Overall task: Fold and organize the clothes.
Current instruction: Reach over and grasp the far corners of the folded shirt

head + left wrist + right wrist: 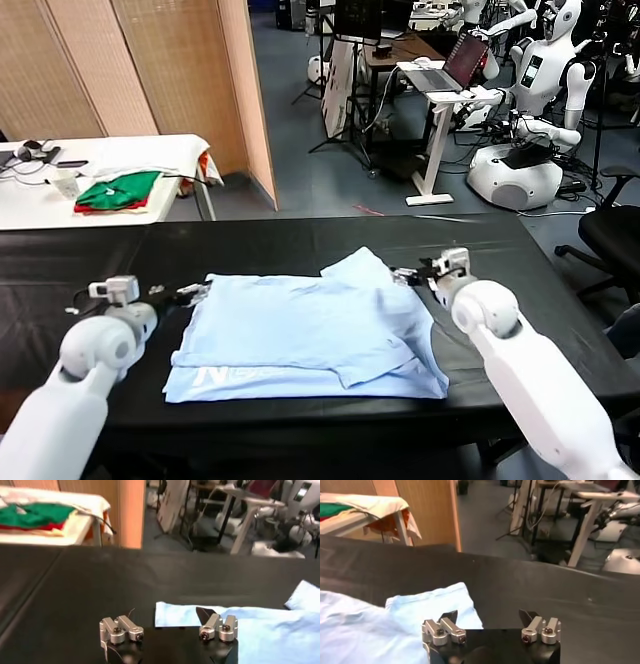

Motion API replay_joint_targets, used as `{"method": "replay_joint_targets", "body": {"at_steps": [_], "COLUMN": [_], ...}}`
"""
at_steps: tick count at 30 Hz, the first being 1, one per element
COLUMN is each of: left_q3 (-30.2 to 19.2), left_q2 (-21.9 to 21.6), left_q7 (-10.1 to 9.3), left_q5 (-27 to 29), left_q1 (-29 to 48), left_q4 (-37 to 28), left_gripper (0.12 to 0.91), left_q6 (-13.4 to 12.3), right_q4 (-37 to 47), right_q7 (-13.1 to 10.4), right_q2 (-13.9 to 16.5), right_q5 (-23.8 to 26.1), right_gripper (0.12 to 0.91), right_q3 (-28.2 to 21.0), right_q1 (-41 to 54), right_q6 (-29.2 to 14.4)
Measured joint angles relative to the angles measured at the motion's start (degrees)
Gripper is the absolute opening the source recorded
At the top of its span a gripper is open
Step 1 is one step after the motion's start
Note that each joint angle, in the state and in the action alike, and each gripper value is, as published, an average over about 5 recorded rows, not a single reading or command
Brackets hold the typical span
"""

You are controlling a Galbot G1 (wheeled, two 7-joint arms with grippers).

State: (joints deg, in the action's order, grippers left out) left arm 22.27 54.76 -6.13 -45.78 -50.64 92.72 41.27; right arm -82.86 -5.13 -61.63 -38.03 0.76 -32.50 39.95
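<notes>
T-shirt point(310, 335) lies between open left gripper point(190, 293) and right gripper point(412, 274).

The T-shirt point(310, 340) lies on the desk point(90, 260), toward its near edge, with one sleeve reaching back on the right. The left hand point(190, 293) sits at the shirt's left edge and the right hand point(415, 275) at its right, beside that sleeve. Behind on the left, folded garments point(118, 190) rest on a second desk point(150, 150).
</notes>
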Motion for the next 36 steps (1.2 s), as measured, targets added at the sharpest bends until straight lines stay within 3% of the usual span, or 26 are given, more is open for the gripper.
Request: {"method": "replay_joint_targets", "body": {"at_steps": [12, 17, 21, 24, 28, 32, 36], "left_q3": [-2.5, -2.9, -3.1, -3.1, -3.3, -3.3, -2.8], "left_q2": [1.7, 2.3, 2.4, 2.3, 2.3, 2.4, 2.3], "left_q7": [0.81, 1.12, 1.36, 1.58, 1.87, 1.95, 1.77], "left_q5": [0.9, 1.2, 1.4, 1.6, 2.0, 2.4, 2.0], "left_q1": [4.2, 5.0, 5.0, 5.0, 5.0, 5.0, 4.4], "left_q4": [-6.1, -7.5, -7.8, -8.0, -8.2, -8.4, -7.6], "left_gripper": [0.907, 0.873, 0.707, 0.524, 0.293, 0.217, 0.188], "left_q6": [-0.5, -0.7, -0.8, -0.8, -0.6, -0.6, -0.9], "right_q4": [4.7, 5.8, 6.6, 7.0, 7.0, 6.4, 4.8], "right_q7": [1.3, 1.5, 1.9, 2.0, 2.0, 2.0, 1.9], "right_q2": [-2.3, -2.8, -3.3, -3.7, -3.9, -3.9, -3.3], "right_q5": [1.3, 1.3, 1.3, 1.4, 1.5, 2.2, 2.9], "right_gripper": [0.902, 0.796, 0.616, 0.443, 0.283, 0.189, 0.172], "right_q3": [-1.8, -2.0, -2.2, -2.4, -2.4, -1.9, -0.8], "right_q1": [1.9, 2.4, 2.6, 2.6, 2.5, 2.0, 0.8], "right_q6": [-0.9, -0.6, -0.5, -0.5, -0.6, -2.2, -5.3]}}
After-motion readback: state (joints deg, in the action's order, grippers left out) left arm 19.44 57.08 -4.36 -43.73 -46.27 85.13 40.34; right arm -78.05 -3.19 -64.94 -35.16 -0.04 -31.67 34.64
